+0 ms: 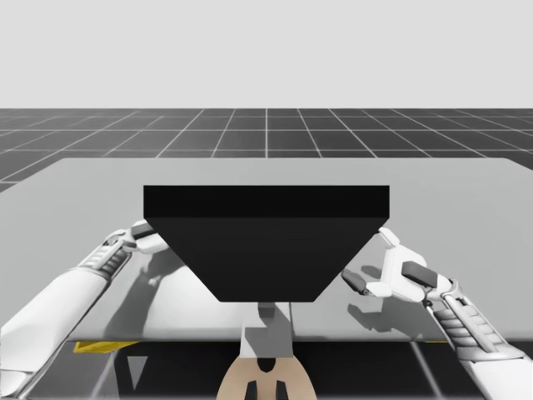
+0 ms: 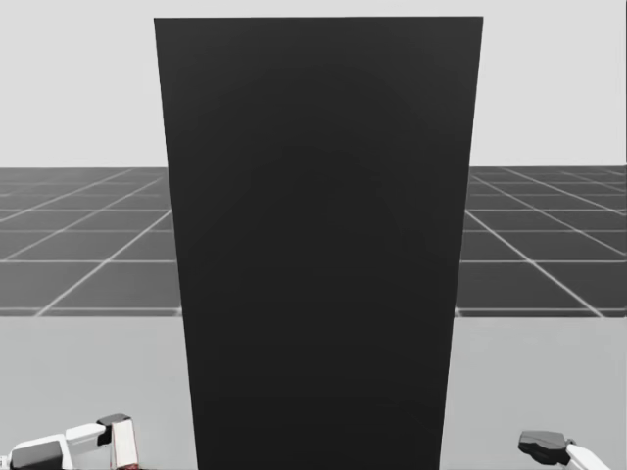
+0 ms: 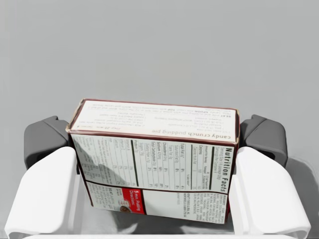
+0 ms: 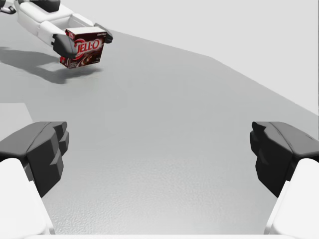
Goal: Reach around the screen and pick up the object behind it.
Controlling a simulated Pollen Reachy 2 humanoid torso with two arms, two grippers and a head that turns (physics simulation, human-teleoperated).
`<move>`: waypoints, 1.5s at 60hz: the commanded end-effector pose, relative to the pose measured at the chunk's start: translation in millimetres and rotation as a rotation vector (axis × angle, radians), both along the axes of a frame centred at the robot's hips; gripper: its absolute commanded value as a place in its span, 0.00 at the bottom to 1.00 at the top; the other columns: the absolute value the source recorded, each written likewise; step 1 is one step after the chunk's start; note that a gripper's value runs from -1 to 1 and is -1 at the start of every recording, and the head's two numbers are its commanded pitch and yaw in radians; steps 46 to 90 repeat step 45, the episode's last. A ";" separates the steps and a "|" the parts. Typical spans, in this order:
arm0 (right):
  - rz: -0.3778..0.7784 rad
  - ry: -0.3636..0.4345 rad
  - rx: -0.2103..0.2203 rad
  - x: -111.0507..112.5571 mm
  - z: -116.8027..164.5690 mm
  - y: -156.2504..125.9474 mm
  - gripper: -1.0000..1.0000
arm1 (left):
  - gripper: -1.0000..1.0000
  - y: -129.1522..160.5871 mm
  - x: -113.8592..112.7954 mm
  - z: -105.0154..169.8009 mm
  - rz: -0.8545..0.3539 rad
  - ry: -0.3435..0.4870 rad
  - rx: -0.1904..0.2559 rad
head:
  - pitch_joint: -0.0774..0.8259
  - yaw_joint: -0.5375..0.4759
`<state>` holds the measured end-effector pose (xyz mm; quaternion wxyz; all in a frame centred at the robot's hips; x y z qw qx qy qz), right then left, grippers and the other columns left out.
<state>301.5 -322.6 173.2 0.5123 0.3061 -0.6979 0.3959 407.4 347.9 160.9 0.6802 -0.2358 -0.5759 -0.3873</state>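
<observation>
In the left wrist view a small box (image 3: 154,159) with white printed panels and a dark red edge sits between my left gripper's (image 3: 154,139) fingers, both pressing its sides. The right wrist view shows that dark red box (image 4: 83,51) held by my left gripper (image 4: 84,41) a little above the table, with its shadow underneath. The tall black screen (image 1: 266,242) stands mid-table; my left gripper (image 1: 148,236) is at its left edge. My right gripper (image 1: 371,260) stands open by the screen's right edge, with nothing between its fingers (image 4: 42,149). The head view has the screen (image 2: 318,245) across its middle.
The grey table (image 1: 466,217) spreads wide behind and beside the screen. A yellow object (image 1: 96,346) lies below the table's front edge at the left. Bare table surface (image 4: 164,124) stretches between my right gripper and the held box.
</observation>
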 end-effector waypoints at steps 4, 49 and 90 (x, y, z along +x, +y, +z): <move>0.054 -0.038 0.067 -0.3 0.4 -1.0 0.00 | 1.00 31.3 4.1 50.4 0.077 -0.109 0.014 | 0.22 0.54; 0.046 -0.053 0.065 -1.1 1.0 -1.8 0.00 | 1.00 31.0 -25.8 212.1 0.264 -0.578 -0.150 | 0.21 0.53; 0.046 -0.053 0.065 -1.1 1.0 -1.8 0.00 | 1.00 31.0 -25.8 212.1 0.264 -0.578 -0.150 | 0.21 0.53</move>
